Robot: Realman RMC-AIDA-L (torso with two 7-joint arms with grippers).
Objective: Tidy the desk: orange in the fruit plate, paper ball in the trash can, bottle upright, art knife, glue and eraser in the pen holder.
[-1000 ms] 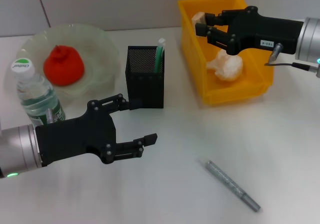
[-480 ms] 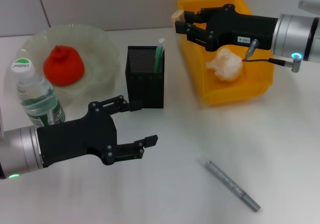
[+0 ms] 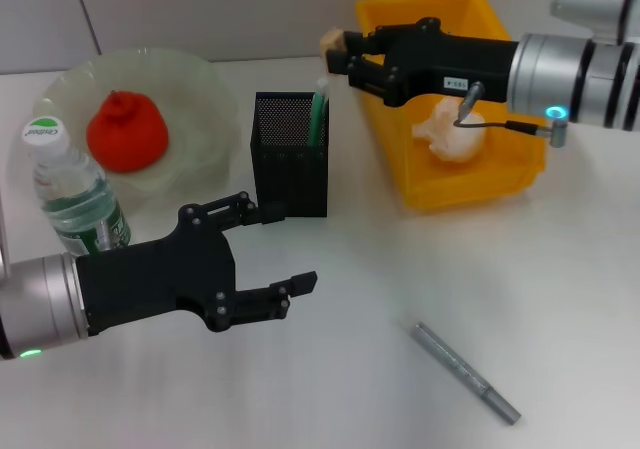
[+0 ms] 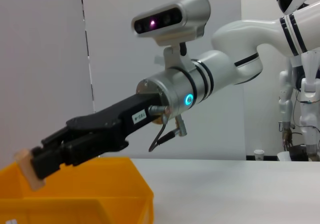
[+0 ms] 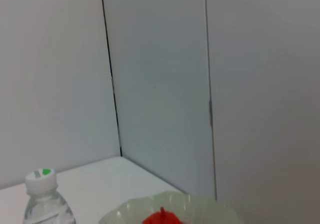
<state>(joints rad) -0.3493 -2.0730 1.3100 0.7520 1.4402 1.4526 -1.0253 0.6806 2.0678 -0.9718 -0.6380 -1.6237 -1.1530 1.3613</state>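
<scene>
Black mesh pen holder (image 3: 290,152) stands mid-worktop with a green stick (image 3: 318,112) poking up from its 3 o'clock corner. Yellow bin (image 3: 480,184) at 1 o'clock serves as the trash can, holding a white paper ball (image 3: 452,129). Pale green fruit plate (image 3: 190,89) at 10 o'clock carries the orange (image 3: 126,129), which looks red-orange. Bottle (image 3: 70,191) already upright just in front of the plate, white cap on; right wrist view catches the same cap (image 5: 41,176) and plate rim (image 5: 150,206). Right gripper (image 3: 345,49) reaches in from 2 o'clock, raised above the gap between bin and pen holder, fingers pressed on a small pale eraser (image 3: 331,41); left wrist view shows the eraser (image 4: 29,166) pinched at the fingertips over the bin's edge (image 4: 100,184). Left gripper (image 3: 270,249) hovers low at 7 o'clock, just in front of the pen holder, fingers spread, holding nothing. Grey art knife (image 3: 465,371) lies flat on the white worktop (image 3: 560,299) at 5 o'clock, well apart from both grippers. Glue: cannot tell if the green stick is it.
</scene>
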